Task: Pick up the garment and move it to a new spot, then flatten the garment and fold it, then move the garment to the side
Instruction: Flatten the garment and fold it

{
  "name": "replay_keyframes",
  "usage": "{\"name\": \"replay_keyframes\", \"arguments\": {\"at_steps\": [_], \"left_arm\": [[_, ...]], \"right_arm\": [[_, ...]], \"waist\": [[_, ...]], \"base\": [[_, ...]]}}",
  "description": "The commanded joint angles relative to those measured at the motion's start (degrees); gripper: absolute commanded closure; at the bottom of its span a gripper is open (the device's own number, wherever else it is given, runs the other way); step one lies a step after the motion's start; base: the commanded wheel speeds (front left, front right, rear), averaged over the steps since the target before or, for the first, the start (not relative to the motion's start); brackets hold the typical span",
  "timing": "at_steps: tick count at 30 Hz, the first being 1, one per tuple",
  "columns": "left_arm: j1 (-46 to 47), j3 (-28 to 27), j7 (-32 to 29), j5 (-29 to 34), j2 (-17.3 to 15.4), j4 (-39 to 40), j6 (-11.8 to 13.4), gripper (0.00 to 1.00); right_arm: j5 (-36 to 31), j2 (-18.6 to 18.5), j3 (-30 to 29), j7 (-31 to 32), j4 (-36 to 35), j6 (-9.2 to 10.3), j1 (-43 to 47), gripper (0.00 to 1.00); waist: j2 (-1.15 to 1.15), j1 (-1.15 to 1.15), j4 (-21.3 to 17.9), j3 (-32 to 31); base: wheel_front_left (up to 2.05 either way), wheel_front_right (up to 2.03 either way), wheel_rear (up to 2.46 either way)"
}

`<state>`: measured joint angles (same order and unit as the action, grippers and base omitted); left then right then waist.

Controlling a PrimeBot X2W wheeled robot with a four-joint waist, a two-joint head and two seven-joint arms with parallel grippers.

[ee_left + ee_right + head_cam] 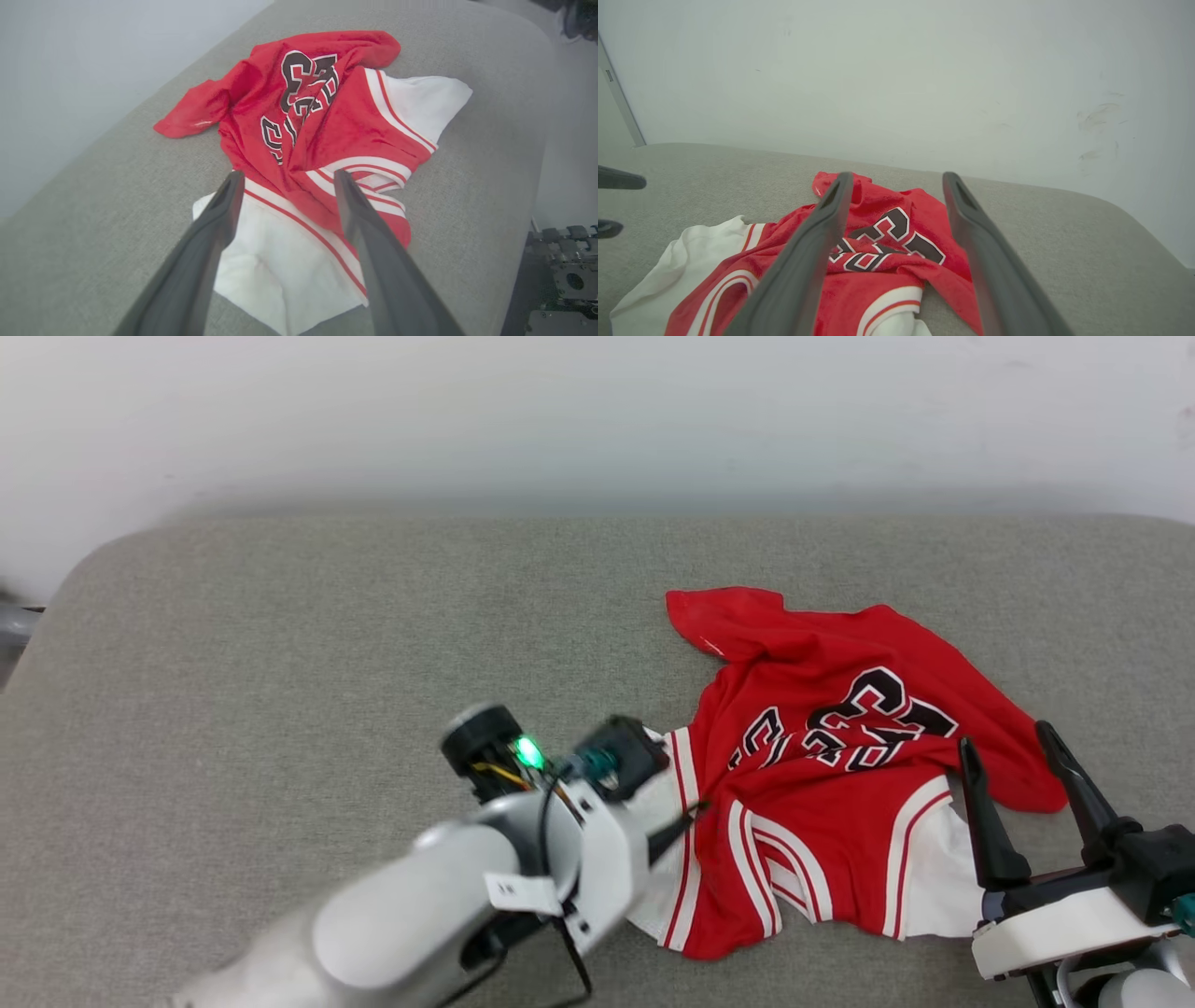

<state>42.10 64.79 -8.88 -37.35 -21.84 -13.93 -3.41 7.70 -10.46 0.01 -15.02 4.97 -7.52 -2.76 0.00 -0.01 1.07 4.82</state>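
The garment (840,709) is a red jersey with white sleeves, striped trim and black white-outlined print. It lies crumpled on the right half of the grey cushion (327,635). My left gripper (691,807) reaches in from the left over the garment's near white sleeve. In the left wrist view the left gripper (287,176) is open, its fingers spread above the sleeve and striped trim of the garment (327,130), holding nothing. My right gripper (1008,742) stands open at the garment's right edge. The right wrist view shows the right gripper (899,177) open above the garment (878,280).
A white wall (597,420) runs along the back of the cushion. The cushion's rounded left corner (84,569) and right edge (537,140) drop to the floor. Dark machine parts (570,275) sit beyond that right edge. Bare cushion spreads left of the garment.
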Motion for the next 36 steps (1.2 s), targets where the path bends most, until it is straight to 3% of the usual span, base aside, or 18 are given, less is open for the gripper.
{"name": "replay_keyframes", "arguments": {"at_steps": [1, 7, 14, 22, 36], "left_arm": [[1.15, -0.66, -0.53, 0.01, -1.18, 0.77, 0.51, 0.00], [5.46, -3.96, -4.00, -1.67, -6.50, 3.59, 0.28, 0.00], [8.34, -3.61, -13.54, -6.21, -9.76, 2.41, -1.64, 0.00], [7.98, -0.35, -20.56, -10.69, -8.61, -1.24, -3.13, 0.00], [7.46, 5.02, -20.37, -12.73, -2.84, -14.29, -3.92, 0.00]], "right_arm": [[0.19, 0.42, 0.08, -0.15, 0.03, 0.06, 0.39, 0.00], [0.17, 0.52, 0.47, -0.17, 0.14, 0.06, -0.54, 0.00], [0.25, 0.39, 0.67, -0.20, 0.27, 0.06, -1.15, 0.00], [0.11, 0.28, 0.69, -0.20, -0.03, 0.06, -2.45, 0.00], [-0.60, 0.67, 1.68, -0.19, 0.55, 0.06, -5.91, 0.00]], "waist": [[0.00, 0.01, 0.27, -0.28], [0.00, 0.01, -0.01, 0.24], [0.00, 0.01, -0.89, 1.38], [0.00, 0.01, -1.82, 3.33], [0.00, 0.01, -3.63, 8.22]], "base": [[0.00, 0.00, 0.00], [0.00, 0.00, 0.00], [0.00, 0.00, 0.00], [0.00, 0.00, 0.00], [0.00, 0.00, 0.00]]}}
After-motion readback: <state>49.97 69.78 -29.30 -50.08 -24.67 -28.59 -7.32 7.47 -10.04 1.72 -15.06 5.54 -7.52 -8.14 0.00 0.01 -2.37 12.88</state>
